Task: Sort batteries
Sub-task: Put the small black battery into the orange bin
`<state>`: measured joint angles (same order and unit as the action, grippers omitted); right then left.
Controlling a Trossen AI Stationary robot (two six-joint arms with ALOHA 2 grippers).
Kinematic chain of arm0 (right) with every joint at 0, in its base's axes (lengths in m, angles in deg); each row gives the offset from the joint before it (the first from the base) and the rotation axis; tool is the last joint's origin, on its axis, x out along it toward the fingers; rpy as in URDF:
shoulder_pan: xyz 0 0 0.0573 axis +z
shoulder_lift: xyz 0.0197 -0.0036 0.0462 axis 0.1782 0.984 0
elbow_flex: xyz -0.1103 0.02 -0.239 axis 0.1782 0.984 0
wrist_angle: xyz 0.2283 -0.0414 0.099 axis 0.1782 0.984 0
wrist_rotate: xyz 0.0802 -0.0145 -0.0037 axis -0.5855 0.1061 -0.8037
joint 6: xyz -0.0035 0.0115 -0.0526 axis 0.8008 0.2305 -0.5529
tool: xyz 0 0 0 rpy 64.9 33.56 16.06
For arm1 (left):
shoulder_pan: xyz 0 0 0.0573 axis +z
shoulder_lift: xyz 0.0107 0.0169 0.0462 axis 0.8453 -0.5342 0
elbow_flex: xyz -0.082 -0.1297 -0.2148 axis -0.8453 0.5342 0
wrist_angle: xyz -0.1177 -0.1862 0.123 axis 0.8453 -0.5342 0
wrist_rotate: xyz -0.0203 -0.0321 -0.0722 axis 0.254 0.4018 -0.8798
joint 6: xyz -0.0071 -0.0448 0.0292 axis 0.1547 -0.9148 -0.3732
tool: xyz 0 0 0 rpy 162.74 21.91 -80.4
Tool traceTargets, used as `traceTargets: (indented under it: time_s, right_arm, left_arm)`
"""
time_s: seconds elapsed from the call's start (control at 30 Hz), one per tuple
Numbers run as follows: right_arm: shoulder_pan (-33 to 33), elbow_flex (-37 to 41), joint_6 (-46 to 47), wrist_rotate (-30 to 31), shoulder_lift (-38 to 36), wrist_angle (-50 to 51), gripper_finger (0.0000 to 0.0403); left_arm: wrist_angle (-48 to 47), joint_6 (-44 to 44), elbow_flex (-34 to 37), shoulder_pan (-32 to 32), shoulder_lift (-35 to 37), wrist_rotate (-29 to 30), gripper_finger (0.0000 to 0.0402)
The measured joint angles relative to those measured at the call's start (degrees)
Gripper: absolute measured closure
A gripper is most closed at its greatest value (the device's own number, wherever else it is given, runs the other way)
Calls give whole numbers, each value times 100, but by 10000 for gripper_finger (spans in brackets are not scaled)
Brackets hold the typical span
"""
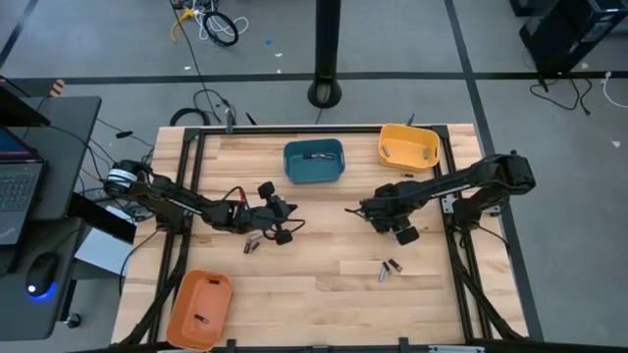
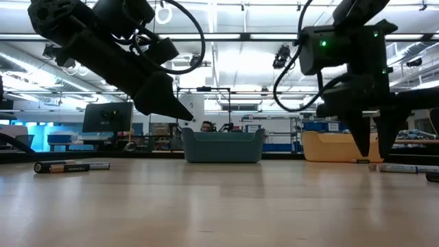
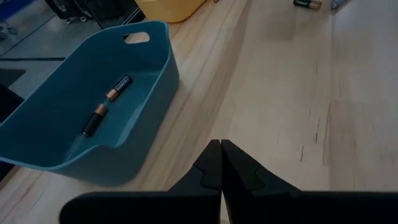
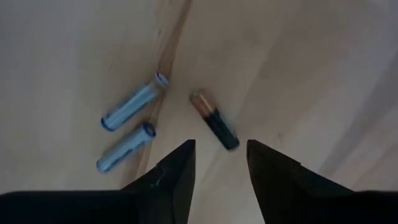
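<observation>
Right gripper (image 4: 217, 165), fingers apart, hovers over the copper-topped battery (image 4: 214, 119) to grab it; left gripper (image 3: 221, 163) fingers together, idle near teal bin (image 3: 74, 155).

No legible text, labels or numbers anywhere.

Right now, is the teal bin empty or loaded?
Loaded: the teal bin holds two black-and-copper batteries, lying flat end to end on its floor.
</observation>
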<state>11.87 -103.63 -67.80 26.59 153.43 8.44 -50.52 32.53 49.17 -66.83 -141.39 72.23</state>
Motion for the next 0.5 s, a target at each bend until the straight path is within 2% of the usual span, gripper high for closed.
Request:
traceTargets:
  time_s: [0.3, 0.5]
  right_arm:
    - [-58, -4, -305, 7, 583, -340, 261]
    - [-218, 48, 325, -107, 613, -451, 300]
  left_arm:
    - [-90, 3, 0, 0, 0, 0, 396]
    - [-117, 2, 0, 0, 0, 0, 396]
